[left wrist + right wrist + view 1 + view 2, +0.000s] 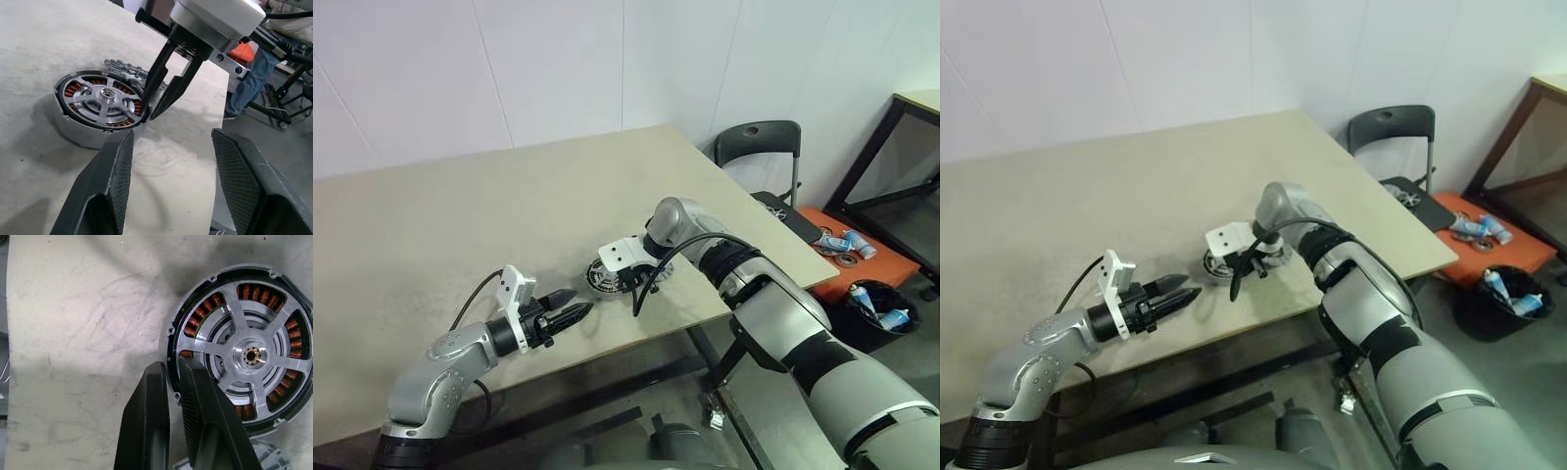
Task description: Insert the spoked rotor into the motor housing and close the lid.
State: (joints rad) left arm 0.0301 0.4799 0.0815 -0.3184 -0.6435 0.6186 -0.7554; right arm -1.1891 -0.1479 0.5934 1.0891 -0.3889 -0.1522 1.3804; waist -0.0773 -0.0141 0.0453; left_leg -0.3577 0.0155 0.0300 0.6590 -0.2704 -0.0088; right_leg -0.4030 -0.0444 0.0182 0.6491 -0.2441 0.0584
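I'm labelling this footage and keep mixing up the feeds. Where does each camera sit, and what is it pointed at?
Left eye view: on the head, looking down over the table; both arms show, left gripper open.
Right eye view: the same scene from the other eye.
Left wrist view: along its own fingers, level at the motor housing, rotor inside, lid behind, right gripper at its rim.
Right wrist view: steeply down on the housing; own fingers nearly shut.
Both wrist views share the housing.

Beige table (509, 215) (white wall (509, 69) behind)
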